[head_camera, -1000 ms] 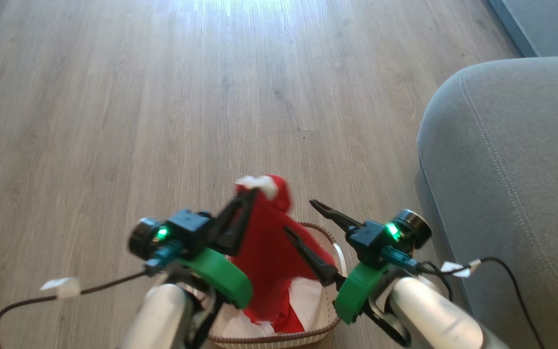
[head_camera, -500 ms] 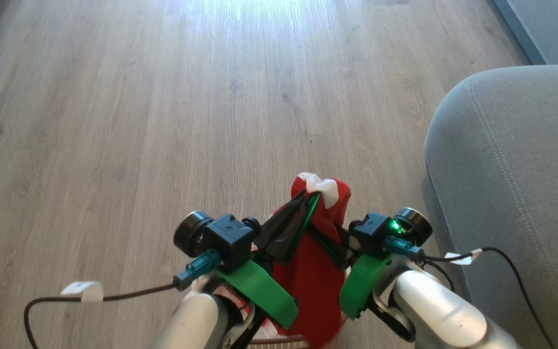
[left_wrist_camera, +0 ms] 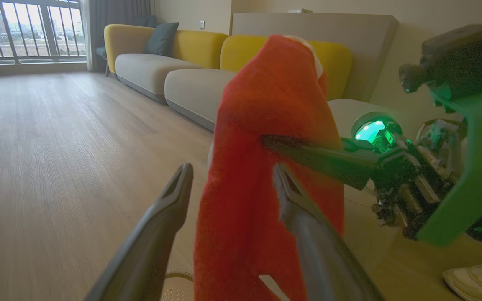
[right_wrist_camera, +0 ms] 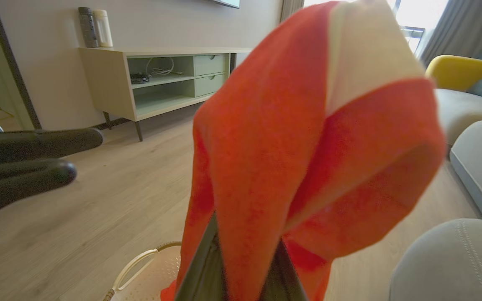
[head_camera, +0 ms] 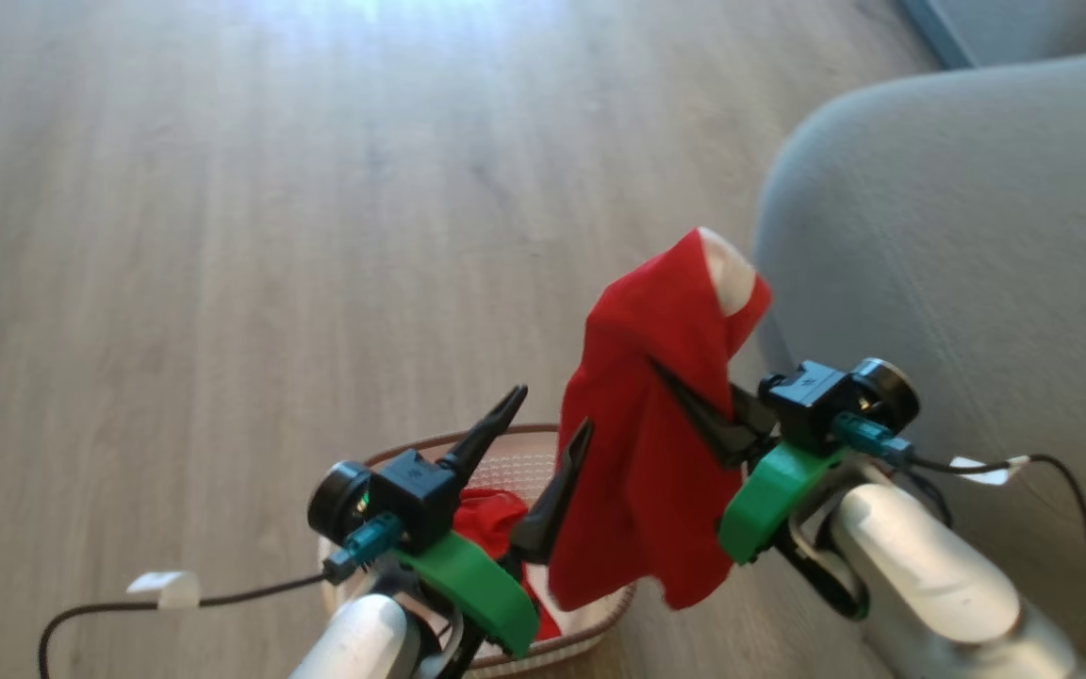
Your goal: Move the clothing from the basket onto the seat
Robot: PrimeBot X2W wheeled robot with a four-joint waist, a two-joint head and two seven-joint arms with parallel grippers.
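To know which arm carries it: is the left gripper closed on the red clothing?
No, the left gripper stands open; the right gripper pinches the clothing.

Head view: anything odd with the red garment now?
The soft red-and-white fabric garment hangs bunched from the shut right pincer, while a red fold lies in the cream perforated plastic basket; I cannot tell whether it is the same piece.

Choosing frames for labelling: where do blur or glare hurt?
Head view: glare bleaches the far floor, everything slightly soft. Left wrist view: a green light flares beside the clothing. Right wrist view: the clothing and left gripper are blurred.
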